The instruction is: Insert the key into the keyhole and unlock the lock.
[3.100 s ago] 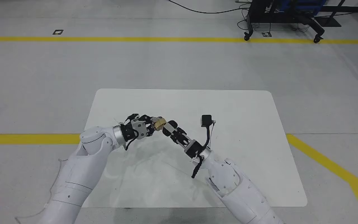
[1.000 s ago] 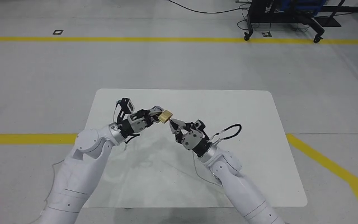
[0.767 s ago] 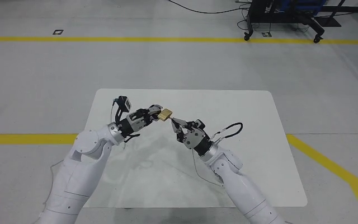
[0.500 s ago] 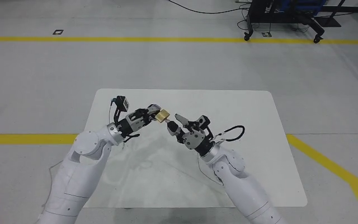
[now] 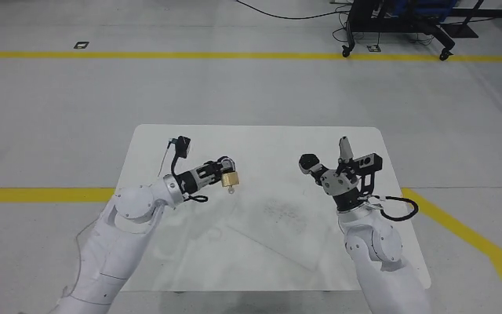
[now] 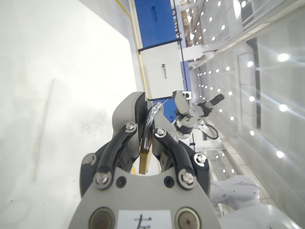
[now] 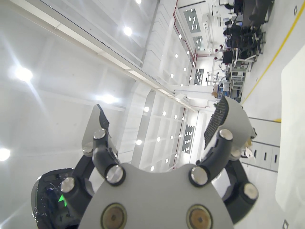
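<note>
Shifting a little nearer and rightward over the last half second, left gripper (image 5: 225, 174) is now hanging above the left-centre of the white table (image 5: 259, 145). It is clamping tight on the brass lock (image 5: 230, 180), fingers pinching its silver shackle. In the left wrist view the left gripper (image 6: 149, 120) is pinching the lock (image 6: 144, 154) edge-on, with the brass body sitting between the linkages and the silver shackle caught between the fingertips. Lock is hanging clear of the table surface, well apart from the other arm.

Bigger change on the right. A second ago the right gripper was sitting just beside the lock, tips nearly touching it. Now the right gripper (image 5: 325, 155) is standing well off to the right, above the right half of the table, with its tips pointing toward the far side. Its jaws are gaping wide and gripping nothing. In the right wrist view the right gripper (image 7: 162, 113) is showing ribbed pads (image 7: 214, 117) far apart, with only the hall ceiling between them.
</note>
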`<state>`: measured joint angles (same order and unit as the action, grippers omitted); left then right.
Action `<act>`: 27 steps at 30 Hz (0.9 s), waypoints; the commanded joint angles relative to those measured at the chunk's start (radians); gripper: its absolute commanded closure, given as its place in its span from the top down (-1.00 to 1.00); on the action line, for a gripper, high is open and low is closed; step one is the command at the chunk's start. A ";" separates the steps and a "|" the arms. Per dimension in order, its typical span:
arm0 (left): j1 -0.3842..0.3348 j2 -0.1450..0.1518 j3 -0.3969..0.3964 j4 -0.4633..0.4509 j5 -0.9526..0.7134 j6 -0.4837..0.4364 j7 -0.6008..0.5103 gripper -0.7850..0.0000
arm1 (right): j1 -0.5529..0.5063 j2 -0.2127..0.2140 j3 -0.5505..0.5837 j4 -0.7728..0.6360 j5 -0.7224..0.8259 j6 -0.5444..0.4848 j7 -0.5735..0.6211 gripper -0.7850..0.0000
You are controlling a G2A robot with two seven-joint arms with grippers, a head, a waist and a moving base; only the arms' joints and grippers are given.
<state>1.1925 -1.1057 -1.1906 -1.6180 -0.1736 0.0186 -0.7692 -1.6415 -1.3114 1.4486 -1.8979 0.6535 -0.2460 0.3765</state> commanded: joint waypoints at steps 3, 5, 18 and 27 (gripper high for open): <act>-0.049 -0.005 0.104 -0.026 0.137 0.072 -0.090 -1.00 | -0.015 0.002 0.021 -0.020 -0.018 -0.003 -0.006 1.00; -0.088 -0.010 0.166 -0.017 0.214 0.130 -0.147 -1.00 | -0.015 0.002 0.021 -0.020 -0.018 -0.003 -0.006 1.00; -0.301 -0.071 0.490 0.170 0.588 0.252 -0.263 -1.00 | -0.015 0.002 0.021 -0.020 -0.018 -0.003 -0.006 1.00; -0.324 -0.080 0.525 0.181 0.719 0.270 -0.251 0.65 | -0.015 0.002 0.021 -0.020 -0.018 -0.003 -0.006 1.00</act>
<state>0.8676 -1.1870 -0.6648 -1.4314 0.5347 0.2913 -1.0168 -1.6569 -1.3092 1.4701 -1.9178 0.6355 -0.2490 0.3701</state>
